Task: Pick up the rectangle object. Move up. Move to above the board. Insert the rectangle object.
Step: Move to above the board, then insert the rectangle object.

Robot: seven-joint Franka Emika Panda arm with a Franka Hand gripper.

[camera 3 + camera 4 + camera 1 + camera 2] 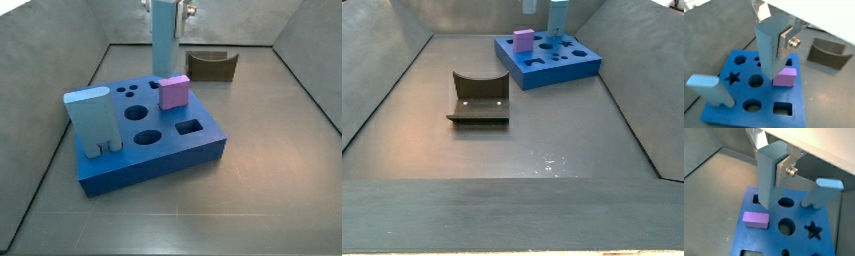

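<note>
My gripper is shut on the rectangle object, a slim pale grey-blue bar held upright, seen in both wrist views. A silver finger presses its side. The bar's lower end hangs in the air above the deep-blue board, next to the short pink block, over a small rectangular hole. In a side view the bar hangs from the gripper, clear of the board. It also shows in a side view in the air above the board.
A wider light-blue block stands in a slot at one board corner. The pink block sits on the board. The dark fixture stands on the floor beside the board. Grey walls enclose the floor.
</note>
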